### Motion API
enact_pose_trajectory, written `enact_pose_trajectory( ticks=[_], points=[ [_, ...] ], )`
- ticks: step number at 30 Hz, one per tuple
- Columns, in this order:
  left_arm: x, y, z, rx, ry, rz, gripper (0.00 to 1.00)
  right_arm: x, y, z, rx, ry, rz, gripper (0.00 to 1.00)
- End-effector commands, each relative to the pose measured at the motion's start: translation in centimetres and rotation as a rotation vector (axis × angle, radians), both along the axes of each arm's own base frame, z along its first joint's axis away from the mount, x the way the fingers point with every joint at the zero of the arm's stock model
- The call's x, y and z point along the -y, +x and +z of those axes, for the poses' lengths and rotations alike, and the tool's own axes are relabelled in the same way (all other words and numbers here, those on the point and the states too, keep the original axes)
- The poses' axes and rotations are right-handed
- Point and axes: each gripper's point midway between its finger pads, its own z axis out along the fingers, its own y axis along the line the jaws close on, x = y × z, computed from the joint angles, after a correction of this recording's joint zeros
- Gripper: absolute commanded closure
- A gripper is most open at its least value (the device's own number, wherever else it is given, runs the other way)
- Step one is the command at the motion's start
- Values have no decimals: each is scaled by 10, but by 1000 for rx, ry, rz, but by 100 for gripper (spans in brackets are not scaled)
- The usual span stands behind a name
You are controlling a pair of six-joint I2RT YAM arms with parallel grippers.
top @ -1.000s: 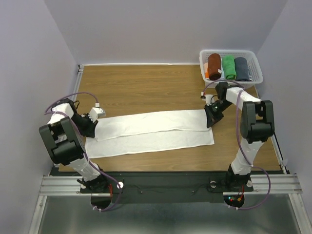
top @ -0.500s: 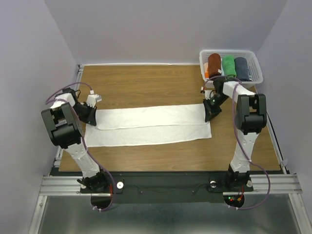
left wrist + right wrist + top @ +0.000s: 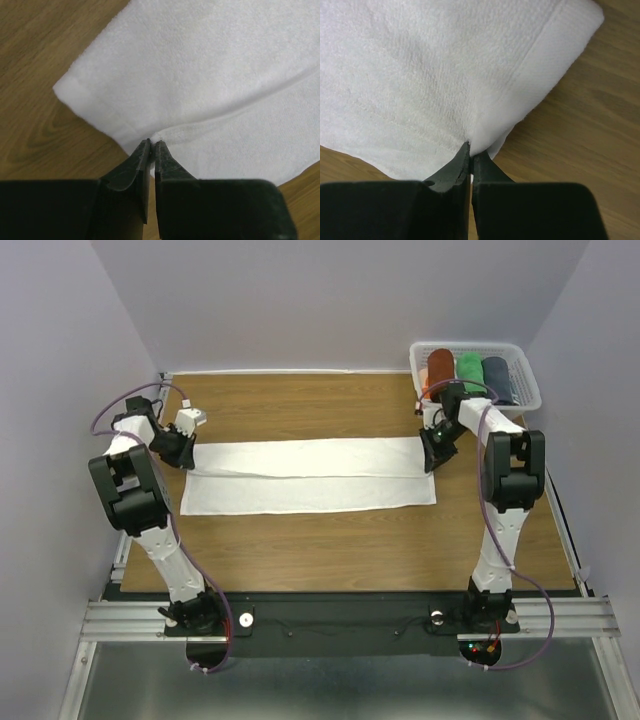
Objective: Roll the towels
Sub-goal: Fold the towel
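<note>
Here the white towel [image 3: 305, 475] lies flat on the bench [image 3: 300, 405] as a long band. It runs away to the left from just in front of the basket [image 3: 524, 365] and is doubled lengthwise, with the upper layer set back so a strip of the lower one shows on the side away from the basket. The slate blue-grey towel [image 3: 497, 380] sits already rolled at the basket's right end, beside the green towel [image 3: 469, 377].

The right tool [image 3: 470, 146] is clamped on the band's end nearest the basket, the left tool [image 3: 151, 142] on the end farthest from it. Each pinches only a small nip of cloth at the hem.

That thin bite is probably the main risk. If the arms pull apart or lift unevenly, one nip could slip free and that end would flop, skewing the fold. Too much tension could also drag the lower layer along the bench and widen the offset, and a roll begun from misaligned edges would likely come out coned. Near the basket, a swing of the right arm could knock its rim.
</note>
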Motion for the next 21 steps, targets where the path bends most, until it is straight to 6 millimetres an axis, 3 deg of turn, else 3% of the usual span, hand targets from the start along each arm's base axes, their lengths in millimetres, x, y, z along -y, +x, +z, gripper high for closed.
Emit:
enact_pose_trajectory(
  ticks=[1,5,8,14,21],
  points=[
    [-2,-10,60,97,28,-52,100,15,23,58,198,-25,5,99],
    [-15,-21,83,116,53,-66,100,25,13,69,189,-29,0,100],
    [-25,-35,88,96,60,-93,100,27,4,73,172,-32,10,99],
    [-23,-74,82,43,76,-213,100,24,-23,66,103,-10,46,99],
    [-16,-111,47,-42,84,-269,100,10,-60,31,-27,70,69,99]
  ],
)
